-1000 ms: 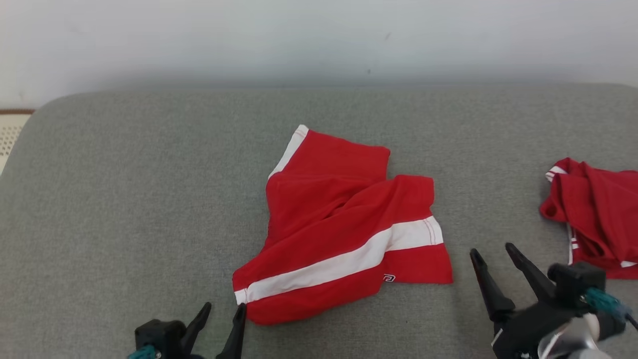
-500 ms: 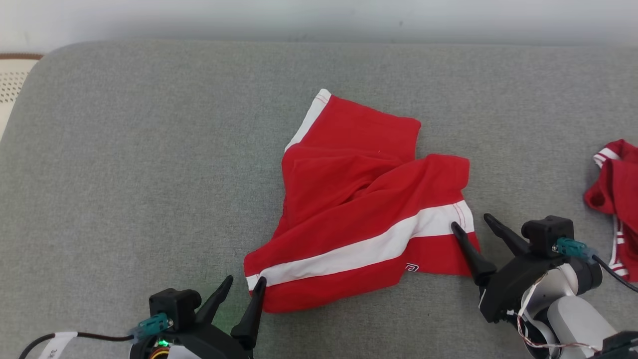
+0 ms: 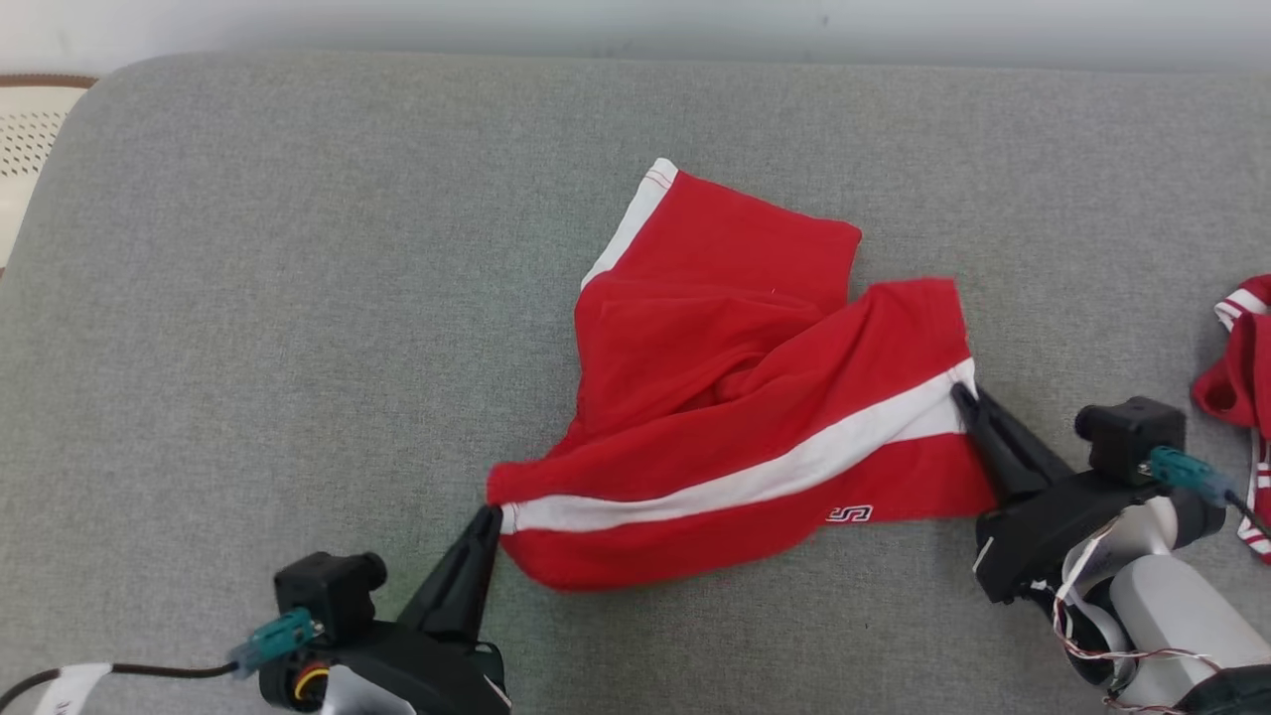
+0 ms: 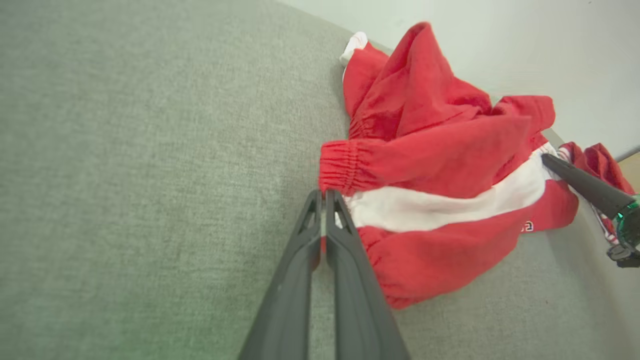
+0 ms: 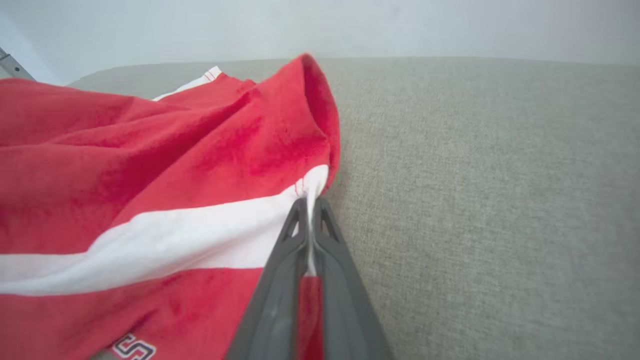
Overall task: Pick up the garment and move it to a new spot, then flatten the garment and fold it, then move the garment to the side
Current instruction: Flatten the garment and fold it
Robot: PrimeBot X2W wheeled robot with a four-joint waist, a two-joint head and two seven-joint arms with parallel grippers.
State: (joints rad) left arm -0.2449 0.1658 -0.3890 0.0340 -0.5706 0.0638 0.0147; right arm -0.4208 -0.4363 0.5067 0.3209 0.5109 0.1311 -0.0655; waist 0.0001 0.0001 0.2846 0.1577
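**Both grippers pinch the red shorts at opposite ends**

The red shorts [image 3: 735, 397] lie crumpled a little right of the centre of the head view, on a grey cushion [image 3: 298, 298] that spans the frame. A white stripe [image 3: 755, 482] crosses the cloth from lower left to upper right, and a small white logo [image 3: 851, 513] sits below it near the right end.

The left gripper [image 3: 489, 514] comes up from the lower left of the head view. Its fingers are pressed together, tips at the left end of the stripe. In the left wrist view the tips meet the gathered waistband [image 4: 345, 165], and a sliver of red shows between the fingers, so the cloth is nipped there.

The right gripper [image 3: 961, 392] reaches in from the lower right, its jaws closed on the right end of the stripe. The right wrist view shows white fabric squeezed between the two fingers.

The shorts rest on the cushion between the two grips, with folds bunched in the middle.

A second red garment [image 3: 1241, 367] lies at the right edge of the head view, well apart from the shorts. A pale wall [image 3: 596, 20] runs along the top.
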